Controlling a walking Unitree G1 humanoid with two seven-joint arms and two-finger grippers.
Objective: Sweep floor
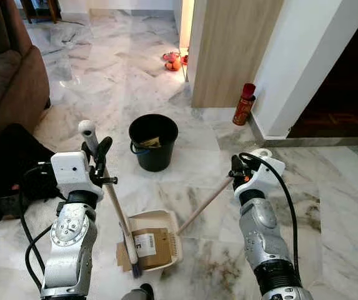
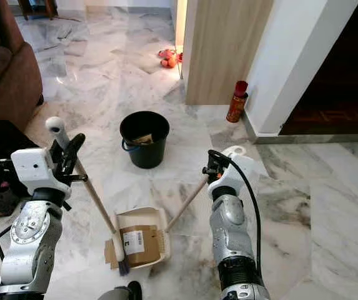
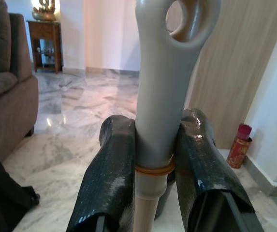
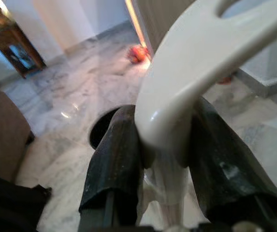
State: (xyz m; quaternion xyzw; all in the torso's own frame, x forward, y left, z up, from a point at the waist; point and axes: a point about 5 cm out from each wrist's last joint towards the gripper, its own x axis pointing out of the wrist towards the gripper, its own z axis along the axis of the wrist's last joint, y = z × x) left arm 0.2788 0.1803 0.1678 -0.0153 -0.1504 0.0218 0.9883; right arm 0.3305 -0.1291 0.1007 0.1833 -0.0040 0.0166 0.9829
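My left gripper [image 1: 99,152] is shut on the grey top of a broom handle [image 1: 115,203], which slants down to the bristles [image 1: 135,270] at the dustpan's near edge. The left wrist view has the grey handle [image 3: 163,96] clamped between both black fingers [image 3: 110,174]. My right gripper [image 1: 237,169] is shut on the cream grip of the dustpan handle [image 1: 205,204]. The cream dustpan [image 1: 171,236] lies on the marble floor between my arms, with a flat piece of cardboard [image 1: 152,248] in it. In the right wrist view the cream grip [image 4: 177,116] sits between the fingers.
A black bucket [image 1: 153,142] with some rubbish inside stands just beyond the dustpan. A brown sofa [image 1: 7,75] and a black bag [image 1: 13,159] lie to the left. A red can [image 1: 244,104] stands by the wooden panel [image 1: 228,50] and white wall. Orange objects [image 1: 172,61] lie far back.
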